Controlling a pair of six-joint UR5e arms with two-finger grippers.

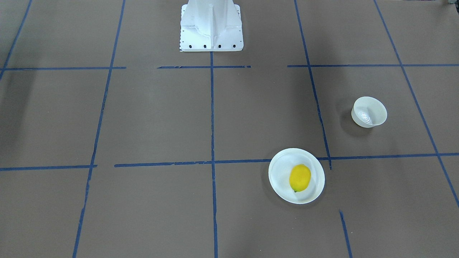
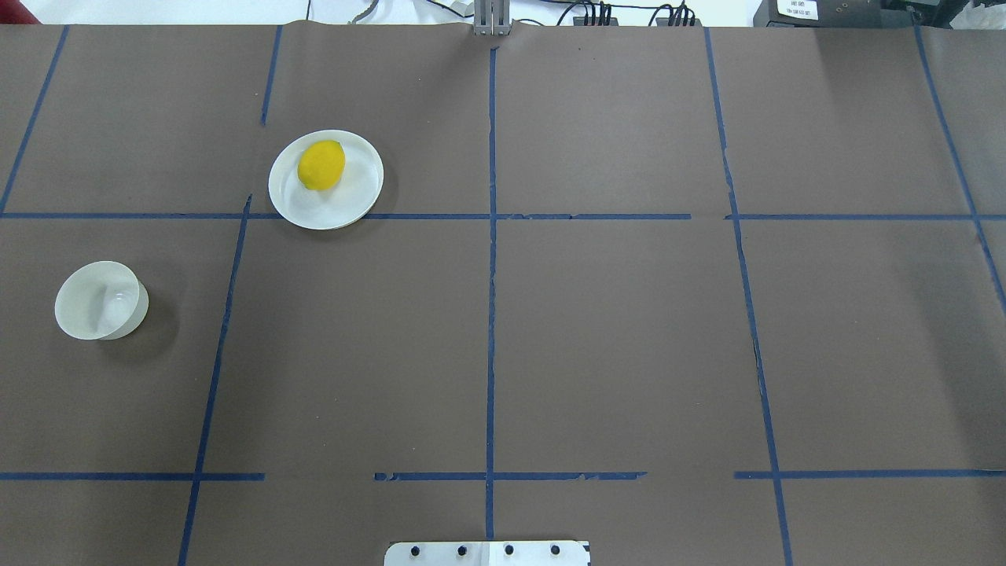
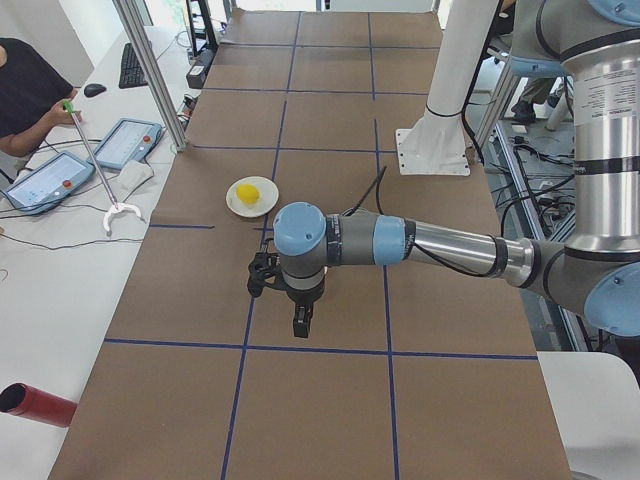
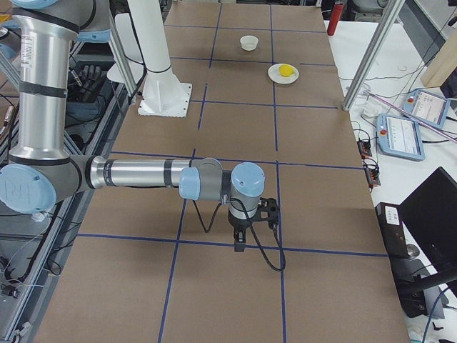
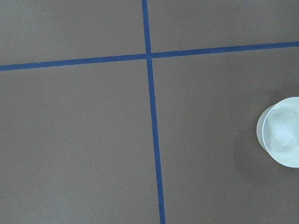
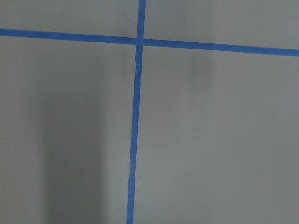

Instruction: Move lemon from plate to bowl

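The yellow lemon (image 1: 299,177) lies on the flat white plate (image 1: 279,171); both also show in the overhead view, lemon (image 2: 321,165) on plate (image 2: 355,196). The small deep white bowl (image 1: 369,112) stands empty and apart from the plate, nearer the robot's left side (image 2: 100,300). It shows at the right edge of the left wrist view (image 5: 281,131). My left gripper (image 3: 300,326) hangs over the table, short of the plate (image 3: 264,205). My right gripper (image 4: 240,244) hangs over the table's other end, far from the plate (image 4: 275,74). I cannot tell whether either is open or shut.
The robot's white base (image 1: 211,28) stands at the table's middle edge. Blue tape lines (image 2: 491,275) grid the brown table. Tablets, cables and an operator (image 3: 25,90) are on a side table beyond the far edge. A metal frame post (image 3: 150,70) stands near the plate.
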